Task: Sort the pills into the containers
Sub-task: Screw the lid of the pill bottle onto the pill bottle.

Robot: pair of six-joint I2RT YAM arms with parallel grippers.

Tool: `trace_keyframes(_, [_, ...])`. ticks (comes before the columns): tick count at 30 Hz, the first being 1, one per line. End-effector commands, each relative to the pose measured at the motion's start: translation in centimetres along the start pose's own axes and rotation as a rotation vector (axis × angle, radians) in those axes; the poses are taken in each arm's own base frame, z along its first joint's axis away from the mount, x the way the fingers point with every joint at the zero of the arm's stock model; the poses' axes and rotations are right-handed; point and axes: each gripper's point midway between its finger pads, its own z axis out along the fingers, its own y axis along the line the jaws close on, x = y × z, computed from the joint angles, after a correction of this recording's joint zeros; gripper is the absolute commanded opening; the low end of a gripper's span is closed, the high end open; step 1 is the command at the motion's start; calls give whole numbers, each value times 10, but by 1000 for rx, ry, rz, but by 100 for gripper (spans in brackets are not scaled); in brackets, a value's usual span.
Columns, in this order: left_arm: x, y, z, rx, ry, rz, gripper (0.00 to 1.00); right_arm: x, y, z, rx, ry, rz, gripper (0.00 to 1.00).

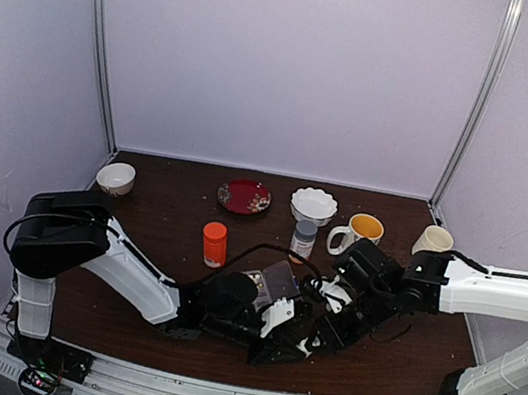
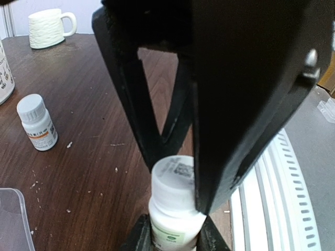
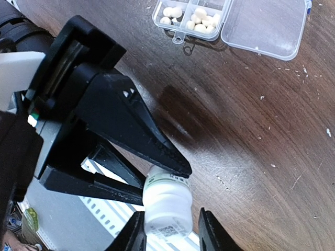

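Note:
A small white bottle (image 3: 166,201) hangs between both grippers near the table's front edge. My left gripper (image 2: 175,235) is shut on its labelled body (image 2: 175,230). My right gripper (image 3: 170,232) stands around the bottle's cap (image 2: 175,180). Its left finger touches the cap, and a gap shows at the other finger (image 3: 212,230). The clear pill box (image 3: 191,15) lies open on the table, lid (image 3: 267,26) flat beside it. Whitish pills (image 3: 201,14) fill two of its cells. In the top view the grippers meet at the front centre (image 1: 300,330), just in front of the box (image 1: 270,282).
A grey-capped bottle with an orange label (image 2: 37,123) stands behind the box, and an orange-red bottle (image 1: 215,243) to its left. Two mugs (image 1: 360,231) (image 1: 432,240), a white bowl (image 1: 314,204), a red plate (image 1: 244,195) and a small bowl (image 1: 115,177) line the back. The metal rail (image 2: 282,198) borders the near edge.

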Motion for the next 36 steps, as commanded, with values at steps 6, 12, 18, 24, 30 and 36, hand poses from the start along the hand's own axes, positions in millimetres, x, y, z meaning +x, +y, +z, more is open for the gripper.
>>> trace_keyframes(6, [-62,-17,-7,42,-157,112,2,9,-20,2,94,18,65,19])
trace_keyframes(12, [-63,-14,-2,-51,-115,176,2,10,-19,6,72,5,154,15])
trace_keyframes(18, [-80,2,-12,-325,-92,289,3,8,-20,10,26,-56,336,13])
trace_keyframes(24, [-98,7,-20,-552,-47,456,3,-8,-4,4,-141,-179,514,11])
trace_keyframes(30, [-108,6,-23,-628,-53,511,3,-21,5,-2,-262,-266,632,11])
trace_keyframes(36, [-115,-6,-18,-562,-93,478,3,-23,4,-4,-296,-305,673,14])
